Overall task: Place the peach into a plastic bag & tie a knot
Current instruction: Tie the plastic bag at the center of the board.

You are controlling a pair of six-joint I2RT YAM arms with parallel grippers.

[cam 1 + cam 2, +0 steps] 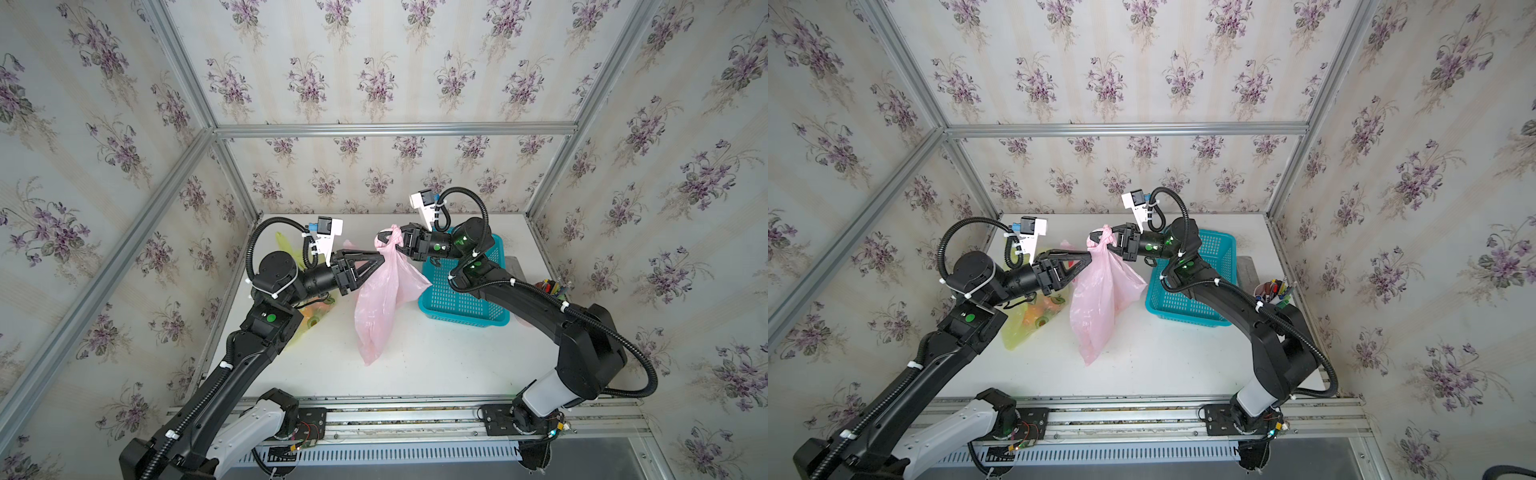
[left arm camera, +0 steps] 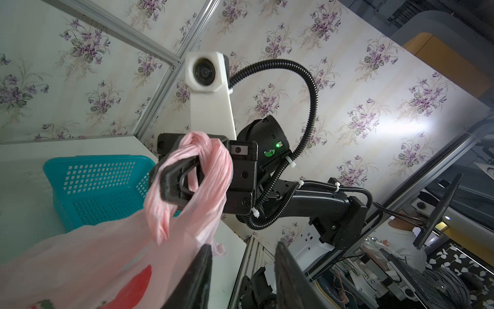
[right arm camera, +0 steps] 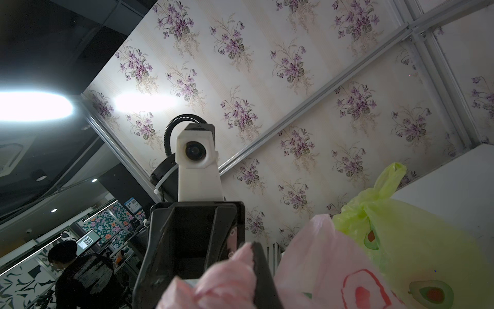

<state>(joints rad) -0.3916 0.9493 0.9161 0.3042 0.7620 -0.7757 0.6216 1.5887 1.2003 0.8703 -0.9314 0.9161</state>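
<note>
The pink plastic bag (image 1: 382,303) (image 1: 1100,299) hangs above the white table (image 1: 415,365), its twisted top looped around my right gripper's fingers. My right gripper (image 1: 397,245) (image 1: 1106,246) (image 3: 227,281) is shut on the bag and carries it. My left gripper (image 1: 376,259) (image 1: 1086,259) (image 2: 242,244) is open right beside the bag's neck, with nothing between its fingers; one finger (image 2: 197,270) brushes the pink film (image 2: 107,254). The peach does not show; red print marks the bag.
A teal basket (image 1: 465,299) (image 1: 1192,299) (image 2: 93,182) stands under the right arm. A yellow-green bag of fruit (image 1: 311,316) (image 1: 1034,320) (image 3: 414,254) lies under the left arm. A cup of pens (image 1: 552,289) (image 1: 1273,291) sits at the table's right edge.
</note>
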